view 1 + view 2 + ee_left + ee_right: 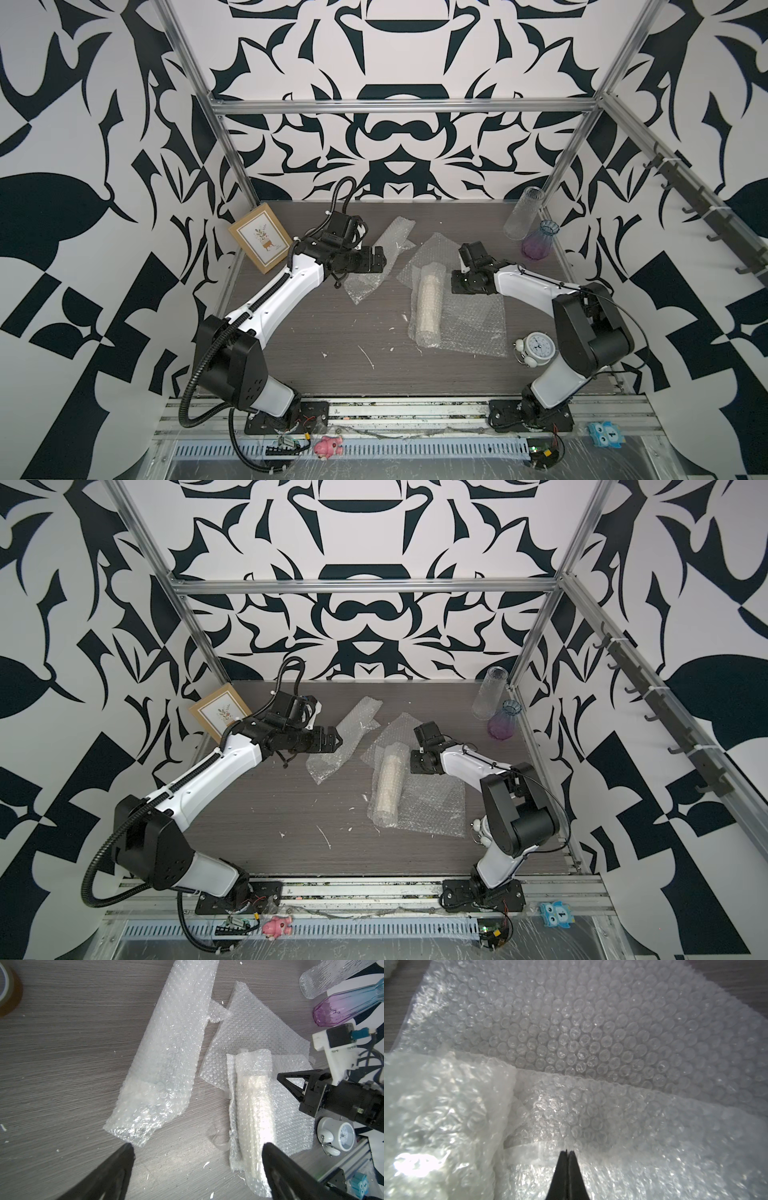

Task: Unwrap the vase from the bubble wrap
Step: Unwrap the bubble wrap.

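The see-through, crinkly bubble wrap (pixel 457 328), likely light, limp and slippery, lies rolled round a pale vase (pixel 259 1105) under the closed right fingers (pixel 561 1174), ahead of the wide-open, empty left fingers (pixel 116 1172); its loose edge should suit pinching.

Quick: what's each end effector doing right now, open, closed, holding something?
Left end effector: open, holding nothing.
Right end effector: closed, tips at the bubble wrap; whether it pinches any cannot be told.

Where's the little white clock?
In a top view the clock stands on the right side of the table, toward its front edge, between the flat bubble wrap sheet and the right arm.
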